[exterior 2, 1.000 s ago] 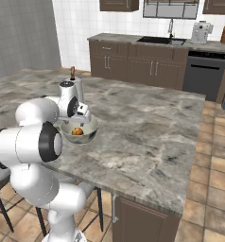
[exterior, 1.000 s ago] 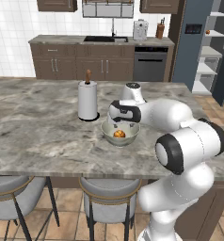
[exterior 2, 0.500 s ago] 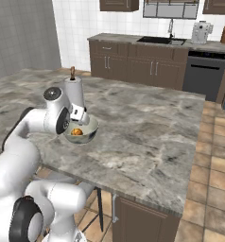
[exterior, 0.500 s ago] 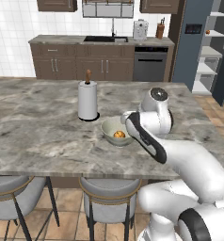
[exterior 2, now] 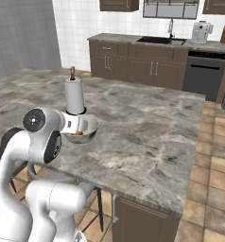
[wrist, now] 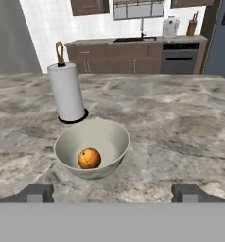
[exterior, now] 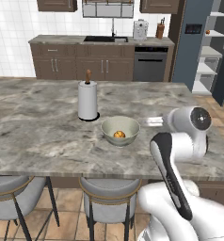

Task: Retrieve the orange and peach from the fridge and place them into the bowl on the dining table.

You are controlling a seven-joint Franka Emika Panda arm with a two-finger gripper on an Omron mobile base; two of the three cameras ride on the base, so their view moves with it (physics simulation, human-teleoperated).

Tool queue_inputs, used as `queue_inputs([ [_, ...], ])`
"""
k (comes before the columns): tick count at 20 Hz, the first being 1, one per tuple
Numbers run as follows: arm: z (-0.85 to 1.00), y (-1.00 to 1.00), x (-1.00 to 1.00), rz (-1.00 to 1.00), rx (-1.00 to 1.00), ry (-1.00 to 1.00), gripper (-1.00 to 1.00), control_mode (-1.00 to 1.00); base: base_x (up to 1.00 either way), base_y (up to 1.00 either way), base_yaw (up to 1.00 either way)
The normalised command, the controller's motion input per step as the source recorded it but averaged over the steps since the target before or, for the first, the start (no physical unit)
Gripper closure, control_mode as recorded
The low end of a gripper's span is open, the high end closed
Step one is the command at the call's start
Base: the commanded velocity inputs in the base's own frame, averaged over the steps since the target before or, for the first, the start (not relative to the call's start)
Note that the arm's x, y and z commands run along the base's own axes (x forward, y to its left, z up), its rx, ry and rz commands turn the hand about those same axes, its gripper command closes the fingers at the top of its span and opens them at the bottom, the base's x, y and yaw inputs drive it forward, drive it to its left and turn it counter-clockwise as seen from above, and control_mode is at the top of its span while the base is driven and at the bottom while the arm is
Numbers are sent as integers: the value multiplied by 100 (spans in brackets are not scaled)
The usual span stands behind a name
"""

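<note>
The pale grey-green bowl (wrist: 92, 146) stands on the marble dining table (wrist: 180, 123) with the orange (wrist: 89, 159) lying in its bottom. My gripper (wrist: 113, 194) is open, its two fingertips (wrist: 36, 193) spread wide, and it looks at the bowl from a short way back with nothing held. From the left base the bowl (exterior: 120, 131) and orange (exterior: 118, 135) lie just left of my hand. The fridge (exterior: 187, 52) stands open at the far right, and a small orange-red fruit (exterior: 207, 32) on its shelf is too small to name as the peach.
A white paper towel roll (exterior: 87, 101) stands upright just behind and left of the bowl. Grey padded stools (exterior: 104, 197) line the table's near edge. A dark-cabinet counter with a sink (exterior: 102, 40) runs along the back wall.
My arm has swung back from above the bowl, away to the right and toward the base. The gripper stays open. The orange has stayed in the bowl.
</note>
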Motion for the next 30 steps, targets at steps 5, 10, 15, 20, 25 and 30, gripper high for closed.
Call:
queue_inputs([
  [5, 100, -9, -97, -1, -4, 0, -100, -100, 0, 0, 0],
  [10, 80, 0, -61, -9, -6, 15, -100, -100, 0, 0, 0],
  [15, 31, 0, -39, -11, -4, 8, -100, -100, 0, 0, 0],
  [20, 0, -1, -46, -2, 0, -5, -100, -100, 0, 0, 0],
  [25, -22, -9, -49, 0, 0, -17, -100, -100, 0, 0, 0],
  [30, -34, -23, -45, 2, 0, -24, -100, -100, 0, 0, 0],
])
